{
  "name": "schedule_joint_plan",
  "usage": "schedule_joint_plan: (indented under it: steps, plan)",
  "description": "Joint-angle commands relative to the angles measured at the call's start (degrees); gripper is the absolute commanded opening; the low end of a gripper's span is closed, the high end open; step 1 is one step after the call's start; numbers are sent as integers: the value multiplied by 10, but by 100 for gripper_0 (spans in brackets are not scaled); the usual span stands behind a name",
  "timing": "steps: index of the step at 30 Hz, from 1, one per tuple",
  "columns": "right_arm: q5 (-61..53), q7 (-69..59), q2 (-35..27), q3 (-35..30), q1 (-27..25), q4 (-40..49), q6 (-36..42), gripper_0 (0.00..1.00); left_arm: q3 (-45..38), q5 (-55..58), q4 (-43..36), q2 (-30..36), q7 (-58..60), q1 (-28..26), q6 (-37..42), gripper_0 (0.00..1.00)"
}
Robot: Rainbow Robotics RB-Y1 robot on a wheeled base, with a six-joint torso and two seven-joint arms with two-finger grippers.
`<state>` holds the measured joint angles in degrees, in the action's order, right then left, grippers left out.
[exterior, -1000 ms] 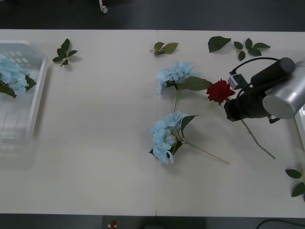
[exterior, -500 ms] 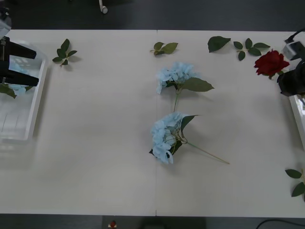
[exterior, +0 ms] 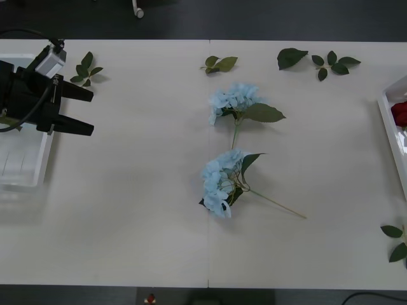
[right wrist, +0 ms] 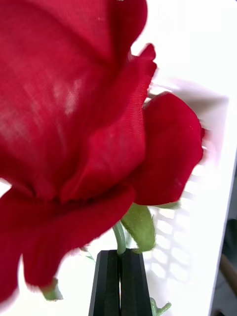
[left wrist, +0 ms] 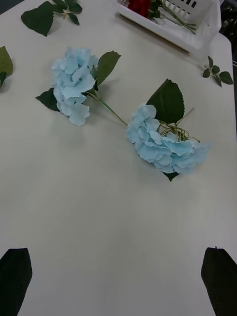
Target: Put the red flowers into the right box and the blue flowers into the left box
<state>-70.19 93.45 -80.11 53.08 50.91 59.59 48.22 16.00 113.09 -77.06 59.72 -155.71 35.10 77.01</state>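
The rose has gone from above the table to above the right box (exterior: pixel 389 127), and the left gripper (exterior: pixel 81 112) has come out past the left box (exterior: pixel 25 171).
Left gripper's jaws are spread wide, pointing at two blue flowers (exterior: pixel 224 181) mid-table; the right gripper (right wrist: pixel 119 276) has its fingers pressed on the stem of a red flower (right wrist: pixel 89 113) over the right box.

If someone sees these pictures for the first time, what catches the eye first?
Two fluffy pale blue artificial flowers lie mid-table, one nearer the robot. The left end effector, black and open, hovers beside the white slotted plastic basket. The right end effector pinches a deep-red rose's stem over the white tray.
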Motion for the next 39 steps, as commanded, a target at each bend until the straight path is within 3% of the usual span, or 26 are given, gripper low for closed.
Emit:
schedule_joint_plan:
  steps: [1,8,25,28,30,32,35,39]
  plan:
    - [-6,53,29,-34,13,-79,-1,0,20,20,-36,19,7,23,-27,100]
    - [16,86,81,-60,13,-182,-45,0,60,42,-70,16,7,23,-70,100]
    - [74,83,152,-60,8,-265,-120,0,60,42,-70,8,7,23,-70,100]
    - [72,86,152,-60,8,-265,-121,35,60,42,-70,8,7,23,-70,100]
    - [66,90,152,-60,8,-264,-121,64,60,42,-70,8,7,23,-70,100]
    - [64,93,152,-60,8,-257,-120,77,60,42,-70,8,7,23,-70,100]
    - [58,100,145,-60,7,-236,-104,88,60,42,-70,8,7,23,-70,100]
    - [25,112,123,-60,8,-187,-70,95,60,42,-70,8,7,23,-70,100]
